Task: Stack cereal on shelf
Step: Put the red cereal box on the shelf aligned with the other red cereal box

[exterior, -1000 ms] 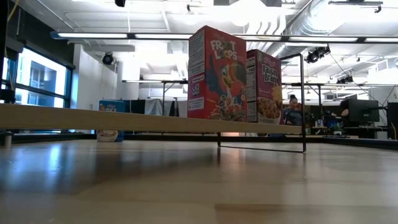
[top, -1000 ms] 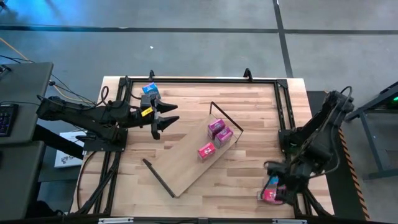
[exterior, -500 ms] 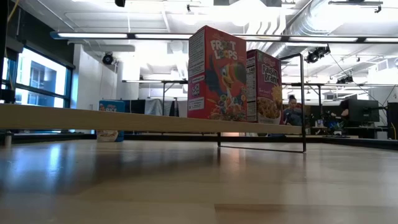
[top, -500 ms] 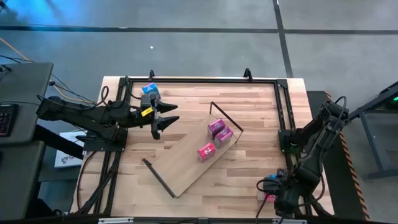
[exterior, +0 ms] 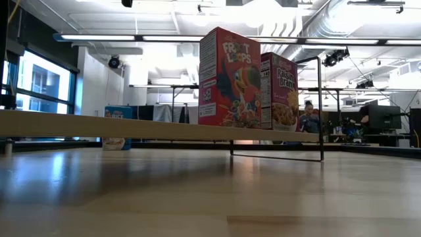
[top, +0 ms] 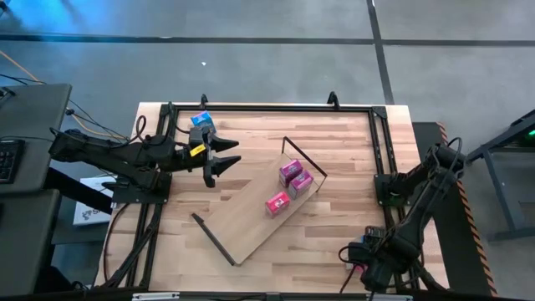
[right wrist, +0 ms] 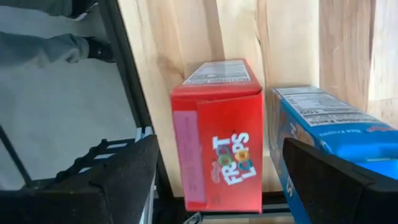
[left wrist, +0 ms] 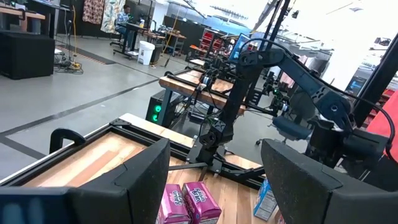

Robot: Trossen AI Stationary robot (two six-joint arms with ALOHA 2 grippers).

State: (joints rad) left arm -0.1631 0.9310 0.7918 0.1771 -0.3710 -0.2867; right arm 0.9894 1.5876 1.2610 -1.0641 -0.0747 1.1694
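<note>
Diagonally across table, shelf [top: 259, 209]

A light-wood table [top: 334, 142] carries a long wooden shelf [top: 242, 230] lying diagonally across its middle. Three pink cereal boxes [top: 290, 170] stand on the shelf. A red box [right wrist: 221, 149] and a blue box [right wrist: 323, 134] lie side by side on the table, near its edge.
</note>
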